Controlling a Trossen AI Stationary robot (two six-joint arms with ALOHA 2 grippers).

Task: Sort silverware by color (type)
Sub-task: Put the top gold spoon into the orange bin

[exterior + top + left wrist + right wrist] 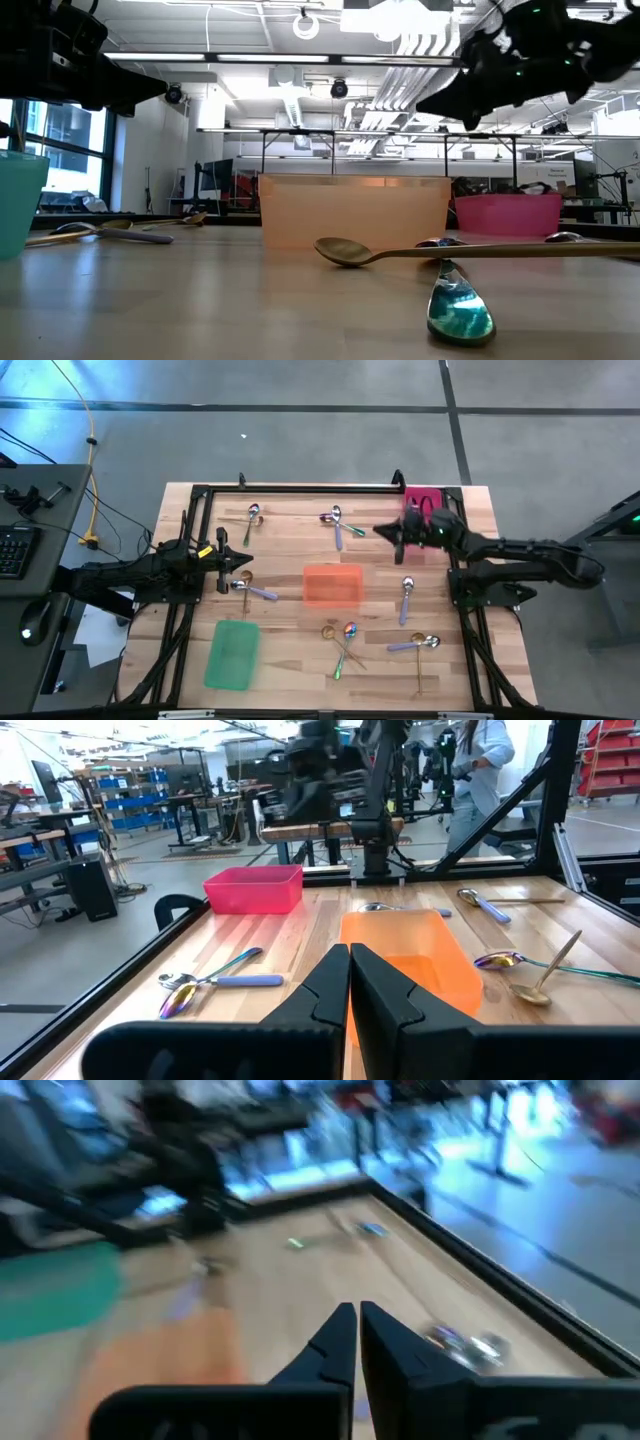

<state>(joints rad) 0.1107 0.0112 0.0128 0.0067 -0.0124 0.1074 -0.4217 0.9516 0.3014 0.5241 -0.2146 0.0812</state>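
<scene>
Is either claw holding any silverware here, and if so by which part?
Nothing is held. The left claw and right claw are both shut with nothing between their fingers, above the table.

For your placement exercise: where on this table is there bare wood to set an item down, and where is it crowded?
Bare wood lies between the green tray and the orange tray, and along the far edge left of the pink tray. It is crowded near the gold spoon, right of the green tray.

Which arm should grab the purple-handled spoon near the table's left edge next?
Left, probably. The left gripper, shut and empty, hovers just beside the purple-handled iridescent spoon. The right gripper, also shut, sits across the orange plastic tray, by the pink tray.
</scene>
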